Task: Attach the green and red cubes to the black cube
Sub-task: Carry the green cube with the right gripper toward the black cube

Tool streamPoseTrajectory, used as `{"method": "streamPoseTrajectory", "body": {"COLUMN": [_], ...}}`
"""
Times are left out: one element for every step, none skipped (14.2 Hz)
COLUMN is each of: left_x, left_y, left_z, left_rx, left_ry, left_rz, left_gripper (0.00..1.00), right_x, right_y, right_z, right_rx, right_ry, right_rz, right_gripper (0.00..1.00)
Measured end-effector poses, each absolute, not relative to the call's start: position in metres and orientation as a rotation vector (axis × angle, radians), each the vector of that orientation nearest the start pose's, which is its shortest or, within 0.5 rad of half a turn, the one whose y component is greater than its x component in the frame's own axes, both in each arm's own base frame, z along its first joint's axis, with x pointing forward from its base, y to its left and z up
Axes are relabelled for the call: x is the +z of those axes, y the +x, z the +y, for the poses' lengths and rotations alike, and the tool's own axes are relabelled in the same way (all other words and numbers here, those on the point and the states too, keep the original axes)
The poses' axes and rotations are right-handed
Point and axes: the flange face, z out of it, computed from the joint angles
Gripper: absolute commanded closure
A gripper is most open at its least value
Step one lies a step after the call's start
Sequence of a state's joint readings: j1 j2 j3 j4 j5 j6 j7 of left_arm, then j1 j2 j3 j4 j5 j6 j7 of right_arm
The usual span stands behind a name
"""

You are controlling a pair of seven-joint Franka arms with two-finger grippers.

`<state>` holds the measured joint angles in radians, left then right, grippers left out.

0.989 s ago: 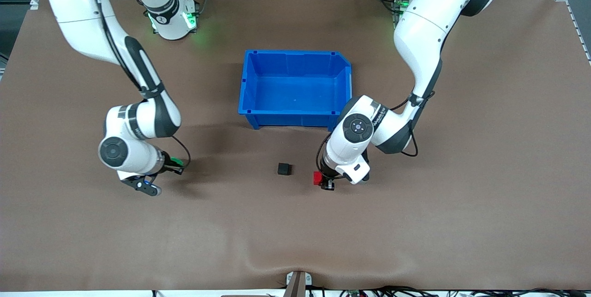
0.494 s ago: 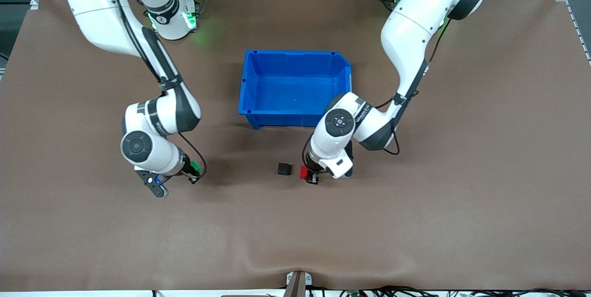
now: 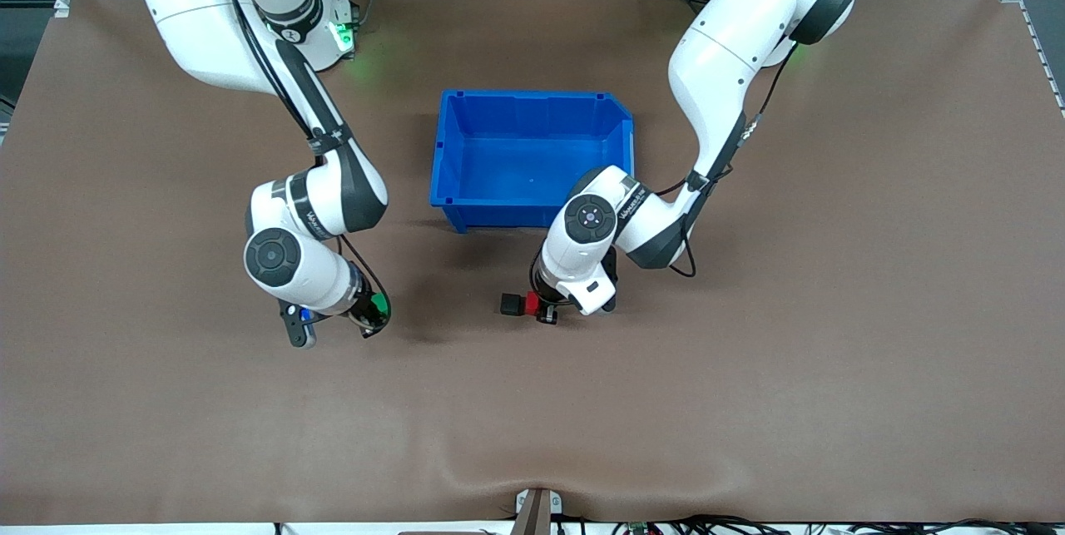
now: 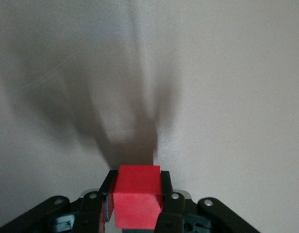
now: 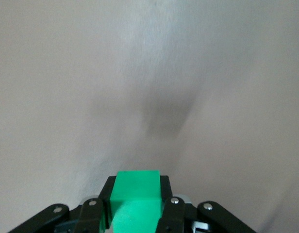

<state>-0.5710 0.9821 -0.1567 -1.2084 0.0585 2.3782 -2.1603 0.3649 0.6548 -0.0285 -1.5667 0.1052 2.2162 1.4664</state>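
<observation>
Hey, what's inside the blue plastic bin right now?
Nothing shows in the blue plastic bin; its bare floor is visible, except the corner covered by the left arm's wrist.

Red cube (image 3: pixel 531 302) is pinched in the left gripper (image 3: pixel 539 306), right up against the black cube (image 3: pixel 510 304). Green cube (image 3: pixel 379 303) is clamped in the right gripper (image 3: pixel 374 315), well apart from both.

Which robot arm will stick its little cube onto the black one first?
Probably the left: its tool holds the red cube right beside the black cube, while the right tool with the green cube is well apart.
</observation>
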Motion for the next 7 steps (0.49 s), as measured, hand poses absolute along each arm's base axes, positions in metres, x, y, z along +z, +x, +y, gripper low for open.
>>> {"method": "streamPoseTrajectory", "body": {"left_x": [0.201, 0.199, 0.197, 0.193, 0.190, 0.187, 0.184], "left_y": [0.605, 0.605, 0.605, 0.605, 0.605, 0.604, 0.602], "left_z": [-0.488, -0.488, -0.488, -0.488, -0.489, -0.491, -0.493], "left_rx": [0.089, 0.089, 0.091, 0.092, 0.094, 0.096, 0.100], "left_ry": [-2.474, -2.472, -2.469, -2.464, -2.459, -2.454, -2.447], "left_rz": [-2.256, -2.257, -2.265, -2.281, -2.300, -2.316, -2.327], "left_gripper": [1.00, 1.00, 1.00, 1.00, 1.00, 1.00, 1.00], "right_x": [0.257, 0.253, 0.248, 0.245, 0.243, 0.244, 0.246], "right_y": [0.658, 0.657, 0.656, 0.656, 0.656, 0.657, 0.657], "right_z": [0.251, 0.266, 0.281, 0.295, 0.306, 0.314, 0.321], "right_rx": [0.086, 0.086, 0.084, 0.081, 0.077, 0.075, 0.073], "right_ry": [-2.548, -2.533, -2.525, -2.514, -2.499, -2.479, -2.456], "right_rz": [1.766, 1.783, 1.790, 1.796, 1.804, 1.822, 1.843], "right_gripper": [1.00, 1.00, 1.00, 1.00, 1.00, 1.00, 1.00]}}
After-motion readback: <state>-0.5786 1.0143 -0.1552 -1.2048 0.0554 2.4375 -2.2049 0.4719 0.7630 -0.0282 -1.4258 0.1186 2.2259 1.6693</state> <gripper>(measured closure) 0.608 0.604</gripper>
